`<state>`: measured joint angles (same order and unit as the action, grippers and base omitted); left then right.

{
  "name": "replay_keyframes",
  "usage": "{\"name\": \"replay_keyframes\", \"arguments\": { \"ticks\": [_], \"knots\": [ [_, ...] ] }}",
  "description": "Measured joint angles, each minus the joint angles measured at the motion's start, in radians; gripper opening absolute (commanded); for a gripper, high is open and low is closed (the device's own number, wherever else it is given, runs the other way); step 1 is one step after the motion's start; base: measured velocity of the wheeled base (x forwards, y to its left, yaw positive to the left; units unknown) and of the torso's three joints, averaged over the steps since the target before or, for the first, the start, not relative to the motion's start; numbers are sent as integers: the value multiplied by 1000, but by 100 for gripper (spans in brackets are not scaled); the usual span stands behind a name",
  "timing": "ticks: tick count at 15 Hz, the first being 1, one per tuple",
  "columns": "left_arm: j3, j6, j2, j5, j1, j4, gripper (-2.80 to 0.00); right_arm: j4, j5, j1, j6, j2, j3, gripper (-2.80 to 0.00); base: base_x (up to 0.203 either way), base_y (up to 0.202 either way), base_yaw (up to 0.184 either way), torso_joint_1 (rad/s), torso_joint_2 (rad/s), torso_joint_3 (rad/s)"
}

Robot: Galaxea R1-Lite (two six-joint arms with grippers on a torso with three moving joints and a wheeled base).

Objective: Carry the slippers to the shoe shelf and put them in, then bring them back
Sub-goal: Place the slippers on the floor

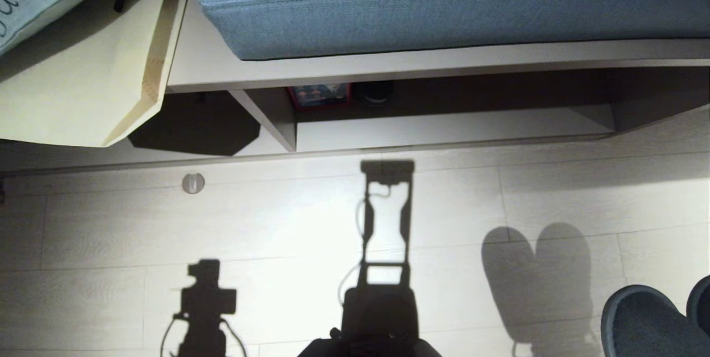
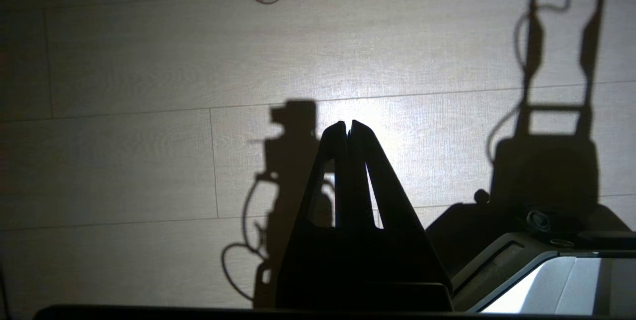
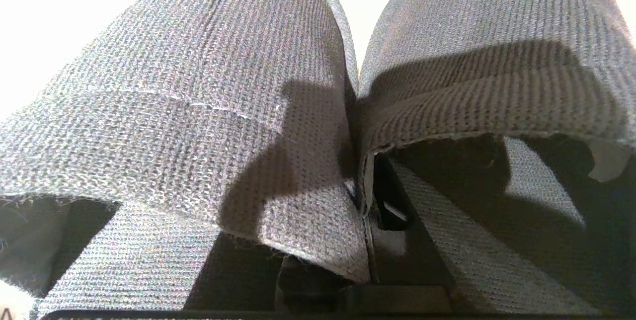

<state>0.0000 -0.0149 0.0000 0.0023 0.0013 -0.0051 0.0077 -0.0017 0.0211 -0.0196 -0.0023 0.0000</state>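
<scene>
The slippers (image 1: 643, 321), a dark grey fabric pair, hang at the lower right corner of the head view and throw a double shadow on the floor. In the right wrist view the slippers (image 3: 223, 101) fill the picture, toes pointing away. Their two inner edges are pressed together in my right gripper (image 3: 365, 196), which is shut on them. The shoe shelf (image 1: 444, 127) is ahead, a low pale cubby with an upright divider (image 1: 272, 116), under the cushioned board. My left gripper (image 2: 349, 126) hangs shut and empty over the wood floor.
A blue cushion (image 1: 444, 2) lies on the board above the shelf. A cream paper bag (image 1: 83, 85) stands at the left and overlaps the shelf's left end. A red-and-blue box (image 1: 319, 95) and a dark round thing (image 1: 376, 92) sit deep inside. A round floor stop (image 1: 193, 183) is on the planks.
</scene>
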Motion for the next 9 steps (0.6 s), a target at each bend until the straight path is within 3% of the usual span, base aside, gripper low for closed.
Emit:
{"name": "replay_keyframes", "arguments": {
  "ticks": [9],
  "knots": [
    [0, 0, 0, 0, 0, 0, -280, 0, 0, 0, 0, 0, 0, -280, 0, 0, 0, 3, 2, 204]
  ]
}}
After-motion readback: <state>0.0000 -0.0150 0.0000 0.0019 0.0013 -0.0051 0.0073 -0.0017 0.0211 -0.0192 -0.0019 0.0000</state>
